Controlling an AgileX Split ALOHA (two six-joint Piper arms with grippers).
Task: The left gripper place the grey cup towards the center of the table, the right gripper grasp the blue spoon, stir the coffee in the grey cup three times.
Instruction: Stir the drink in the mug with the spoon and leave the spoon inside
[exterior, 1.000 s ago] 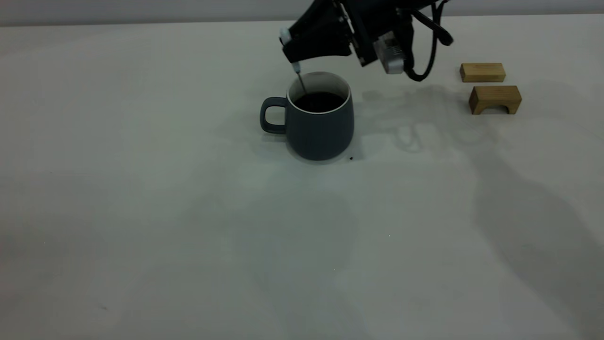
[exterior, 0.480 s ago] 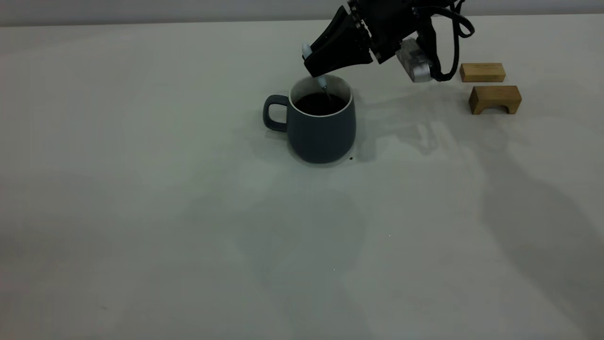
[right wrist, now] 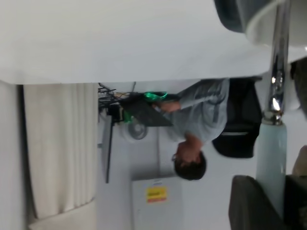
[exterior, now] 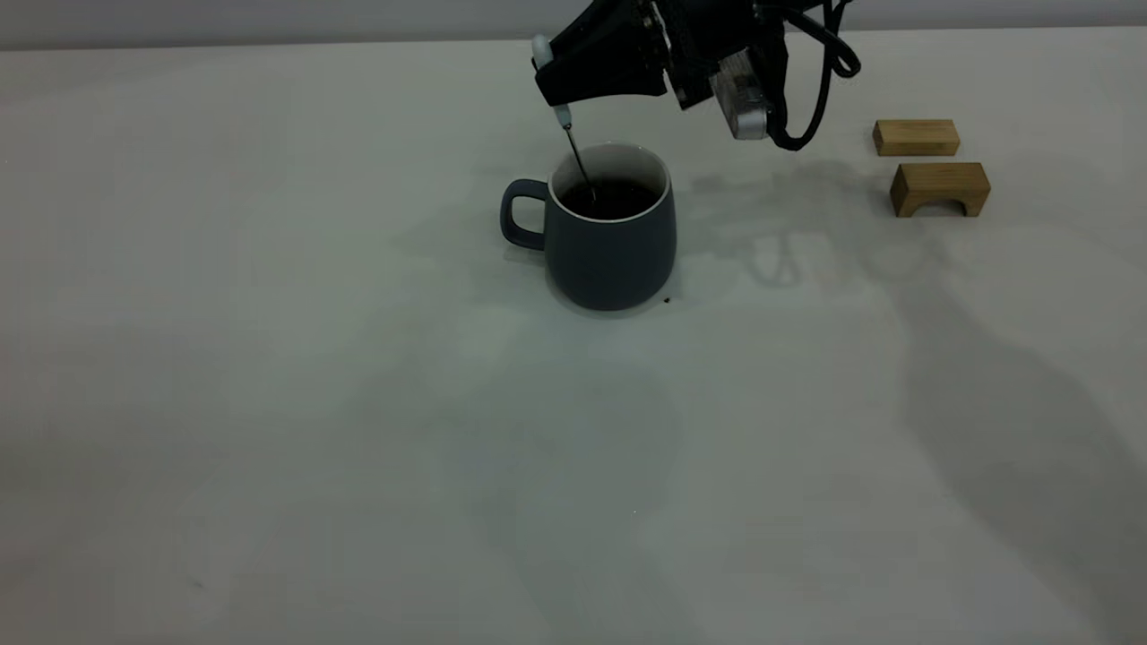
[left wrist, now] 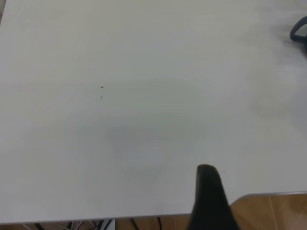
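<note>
The grey cup (exterior: 609,237) stands upright near the table's (exterior: 269,358) middle, handle pointing left, with dark coffee (exterior: 616,197) inside. My right gripper (exterior: 551,85) hovers above the cup's back-left rim, shut on the blue spoon (exterior: 563,115). The spoon's thin metal neck slants down into the coffee near the left wall. In the right wrist view the pale handle of the blue spoon (right wrist: 271,158) sits between the dark fingers (right wrist: 249,206) of the right gripper (right wrist: 273,211), above the grey cup's (right wrist: 235,14) rim. My left gripper (left wrist: 208,201) is parked off to the side, over the table's edge.
Two tan wooden blocks (exterior: 916,137) (exterior: 939,186) lie at the back right, beyond the right arm. A small dark speck (exterior: 668,300) sits by the cup's base. A seated person (right wrist: 196,120) is behind the table in the right wrist view.
The right gripper swung right over the cup, then back left and slightly up. The spoon swept across the coffee to its left side. The cup shifted slightly to the right early on.
</note>
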